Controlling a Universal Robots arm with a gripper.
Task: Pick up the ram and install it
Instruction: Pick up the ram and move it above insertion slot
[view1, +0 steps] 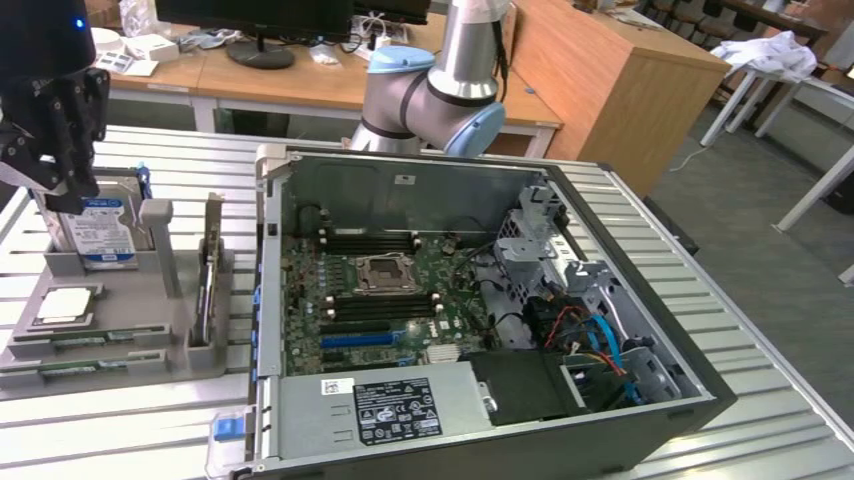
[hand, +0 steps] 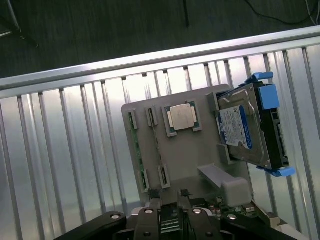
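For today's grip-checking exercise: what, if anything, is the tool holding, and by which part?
Nothing that shows: the tool hangs above the grey tray, and the ram sticks lie in its slots.

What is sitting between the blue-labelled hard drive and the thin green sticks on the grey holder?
In the wrist view, the square silver processor chip lies flat between the hard drive and the ram sticks on the grey holder.

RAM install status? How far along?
Done: nothing visible; the motherboard's memory slots look empty. In hand: the gripper hangs above the grey tray. Left: the ram sticks sit in the tray's slots near the processor chip and hard drive; pick and install not yet done.
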